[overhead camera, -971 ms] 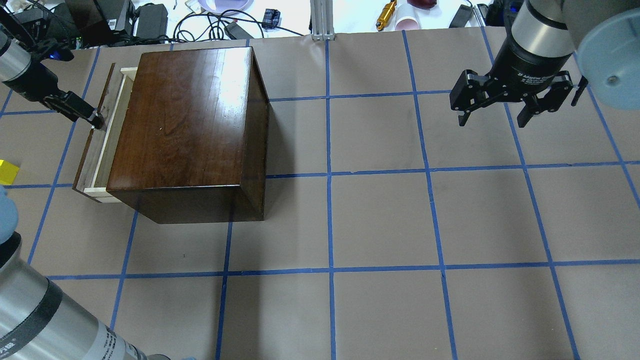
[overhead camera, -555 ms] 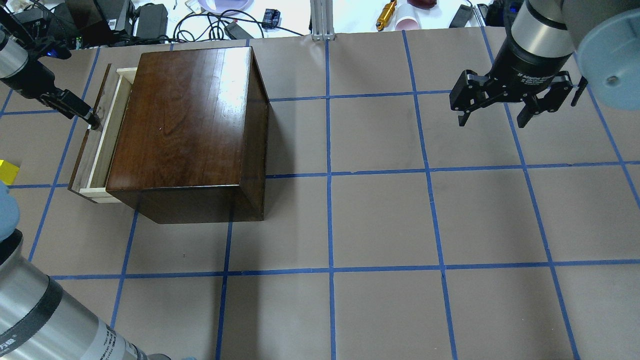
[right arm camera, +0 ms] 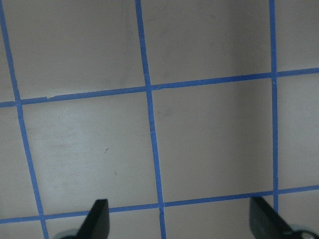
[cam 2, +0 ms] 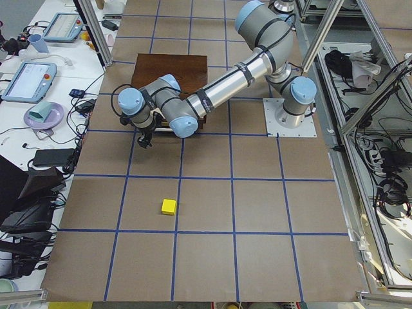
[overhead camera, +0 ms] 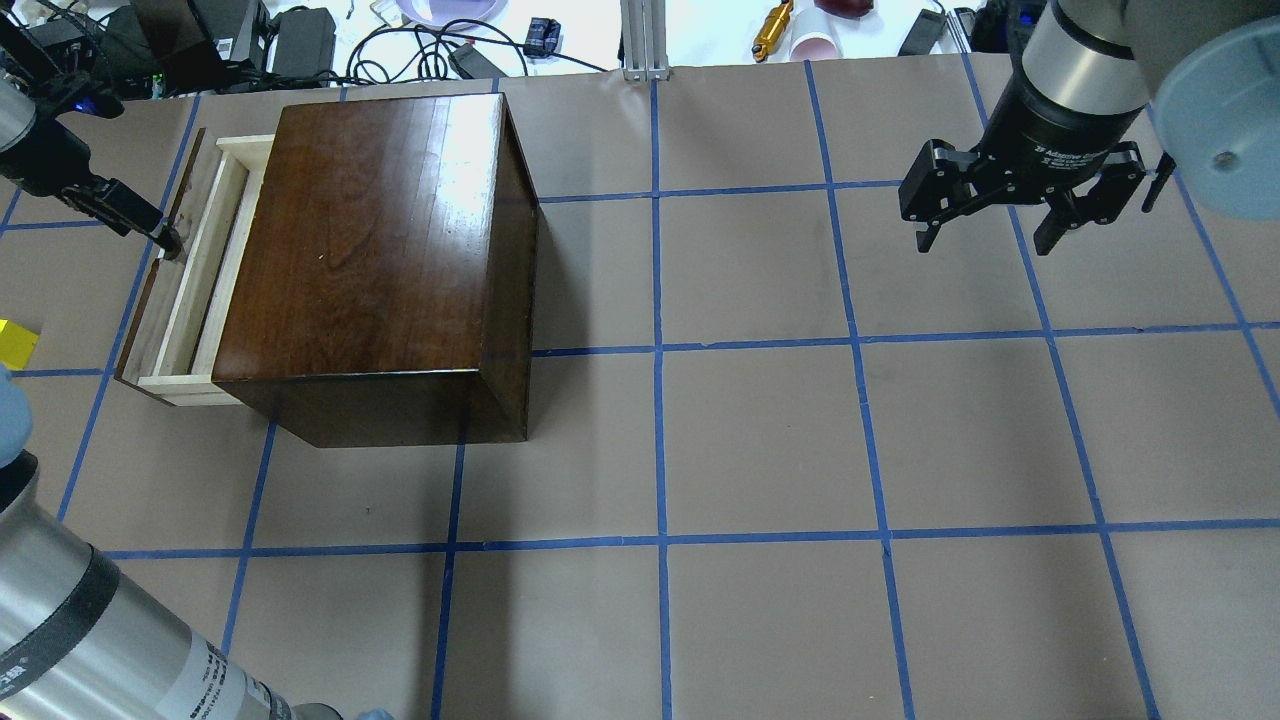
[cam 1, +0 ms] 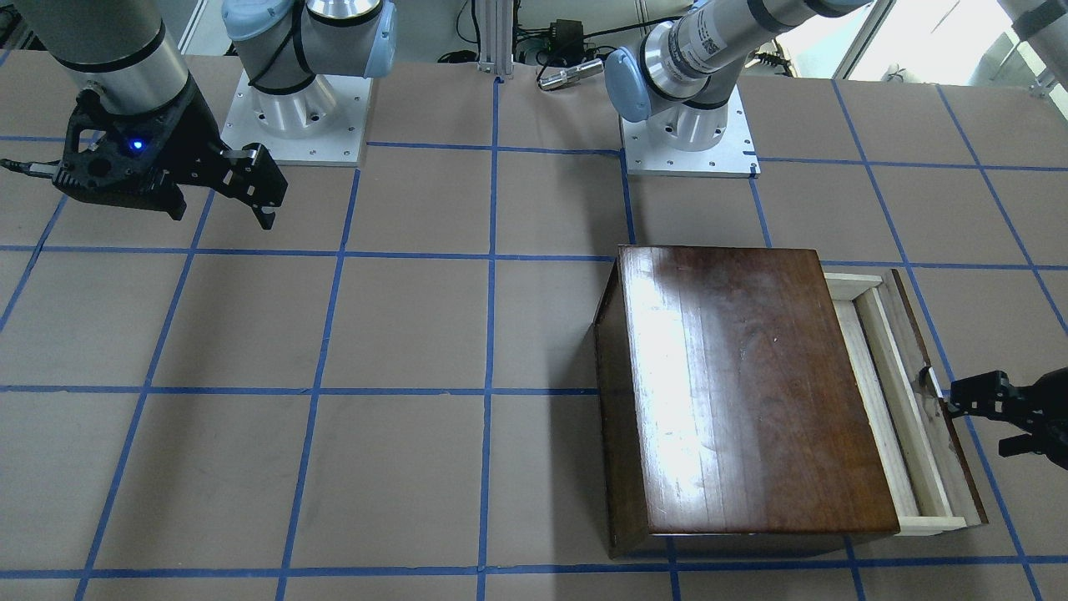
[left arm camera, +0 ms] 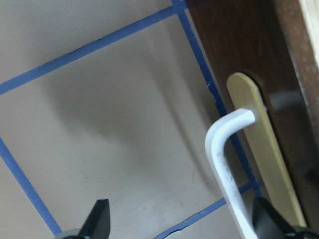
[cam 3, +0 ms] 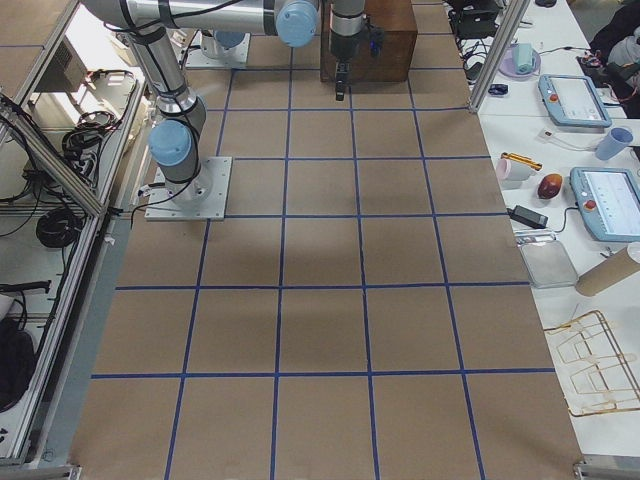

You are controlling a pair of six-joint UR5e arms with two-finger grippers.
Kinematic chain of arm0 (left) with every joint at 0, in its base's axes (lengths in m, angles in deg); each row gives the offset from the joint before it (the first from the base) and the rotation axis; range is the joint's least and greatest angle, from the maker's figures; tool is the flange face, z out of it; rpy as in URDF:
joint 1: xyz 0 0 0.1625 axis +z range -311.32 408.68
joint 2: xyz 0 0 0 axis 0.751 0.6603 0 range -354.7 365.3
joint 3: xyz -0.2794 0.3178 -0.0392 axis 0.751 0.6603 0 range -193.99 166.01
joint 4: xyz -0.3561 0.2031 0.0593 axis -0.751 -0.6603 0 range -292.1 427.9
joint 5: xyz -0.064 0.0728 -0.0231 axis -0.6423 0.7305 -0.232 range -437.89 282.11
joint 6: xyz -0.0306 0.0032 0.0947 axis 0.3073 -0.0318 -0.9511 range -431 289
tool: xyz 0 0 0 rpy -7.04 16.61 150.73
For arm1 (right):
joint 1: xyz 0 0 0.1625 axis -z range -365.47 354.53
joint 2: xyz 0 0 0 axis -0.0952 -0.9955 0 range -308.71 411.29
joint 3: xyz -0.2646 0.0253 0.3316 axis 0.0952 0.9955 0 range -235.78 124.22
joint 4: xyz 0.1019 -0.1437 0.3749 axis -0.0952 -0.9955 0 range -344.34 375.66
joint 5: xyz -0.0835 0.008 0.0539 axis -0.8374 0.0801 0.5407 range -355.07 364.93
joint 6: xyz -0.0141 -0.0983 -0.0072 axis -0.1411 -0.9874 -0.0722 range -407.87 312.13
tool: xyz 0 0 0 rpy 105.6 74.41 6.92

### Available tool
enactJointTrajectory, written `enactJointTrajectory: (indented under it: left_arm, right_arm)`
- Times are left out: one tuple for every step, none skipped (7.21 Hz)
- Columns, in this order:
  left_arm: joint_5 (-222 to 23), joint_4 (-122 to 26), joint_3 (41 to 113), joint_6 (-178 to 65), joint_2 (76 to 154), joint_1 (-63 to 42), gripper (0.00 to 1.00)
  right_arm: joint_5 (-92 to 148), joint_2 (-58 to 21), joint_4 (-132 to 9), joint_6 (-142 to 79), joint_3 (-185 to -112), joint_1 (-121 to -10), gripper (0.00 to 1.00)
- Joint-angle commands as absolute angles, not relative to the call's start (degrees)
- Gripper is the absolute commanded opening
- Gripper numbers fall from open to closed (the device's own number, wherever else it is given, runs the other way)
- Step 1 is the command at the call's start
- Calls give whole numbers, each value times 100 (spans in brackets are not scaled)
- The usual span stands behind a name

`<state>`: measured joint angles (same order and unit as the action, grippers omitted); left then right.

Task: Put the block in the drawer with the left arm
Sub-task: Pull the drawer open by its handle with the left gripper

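Brown paper crossed by blue tape lines covers the table (overhead camera: 760, 440). A glossy dark wooden box (overhead camera: 370, 240) sits on its left half. Its drawer (overhead camera: 190, 290) stands partly open toward the left, showing a narrow strip of pale tray. We see the left arm (cam 2: 219, 84) reaching low, with the left gripper (overhead camera: 165, 236) at the drawer's front panel. From the wrist camera its fingers are spread wide, unclenched, with the white metal pull (left arm camera: 223, 159) between them, closer to one tip. The right gripper (overhead camera: 985, 240) hangs above the far right of the table, also spread and holding nothing. The block (cam 2: 168, 206) lies on bare table well apart from the box, out to the left beyond the drawer front.

We judge the step in hand to be drawing the drawer out. To do it well, we would draw straight along the tray's line of travel, so that it neither jams nor drags the box. We would stop only once the opening is clearly wider than the block. Then we would back the fingers off the pull before swinging to the cube, and close on two flat opposite faces.

Some things are unclear. We cannot tell whether a finger actually touches the pull. The overhead view cuts the block at its left edge, and the front view misses it entirely. The arm hides the drawer in the left side view. Most of the tray floor lies under the box top.
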<state>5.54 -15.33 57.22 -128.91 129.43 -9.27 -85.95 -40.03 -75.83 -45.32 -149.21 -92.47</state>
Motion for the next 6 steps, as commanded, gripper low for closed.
enactJointTrajectory:
  left_arm:
    - [587,-1534,5677,-12962,12966,-907,100]
    - [587,-1534,5616,-13058,13010,-889,100]
    - [587,-1534,5563,-13085,13045,-881,100]
    - [587,-1534,5536,-13085,13054,-872,100]
    - [587,-1534,5527,-13094,13063,-872,100]
    - [587,-1534,5527,-13172,13072,-802,100]
  right_arm:
    - [-8595,-4003,-7583,-4532,-14921,-9248,100]
    - [-8595,-4003,-7583,-4532,-14921,-9248,100]
    - [-8595,-4003,-7583,-4532,-14921,-9248,100]
    - [-8595,-4003,-7583,-4532,-14921,-9248,100]
    - [-8595,-4003,-7583,-4532,-14921,-9239,100]
    - [-8595,-4003,-7583,-4532,-14921,-9239,100]
